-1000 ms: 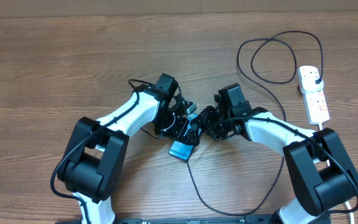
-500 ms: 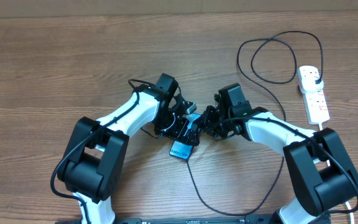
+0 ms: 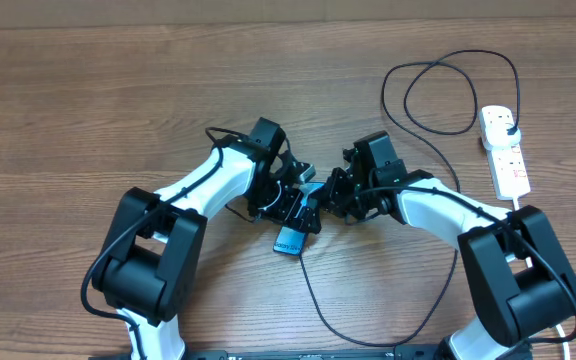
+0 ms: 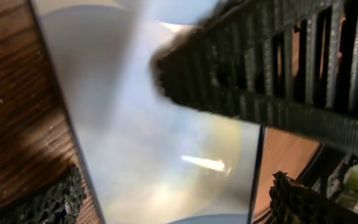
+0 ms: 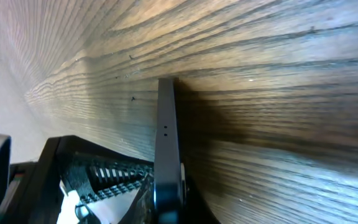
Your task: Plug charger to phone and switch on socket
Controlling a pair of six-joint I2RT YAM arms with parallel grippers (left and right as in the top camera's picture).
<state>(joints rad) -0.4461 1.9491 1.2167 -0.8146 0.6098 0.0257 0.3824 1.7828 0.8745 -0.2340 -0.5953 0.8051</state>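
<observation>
1. The phone [image 3: 290,240] is held tilted above the middle of the table [image 3: 88,100], between both arms.
2. It is straddled by the left gripper [image 4: 173,202], its fingers spread wide beside the long edges.
3. The right gripper [image 3: 326,200] is pressed together nearby; what it pinches cannot be told.
4. The charger cable [image 3: 313,300] is looped toward the power strip [image 3: 503,150] at the right.
5. Brown wood grain is shown throughout, with a pale strip [image 3: 268,8] beyond the far edge.

Above the table [image 3: 88,100] the phone [image 3: 288,241] is held central, the socket [image 3: 505,150] well right of it, the charger [image 3: 384,95] looping between.
</observation>
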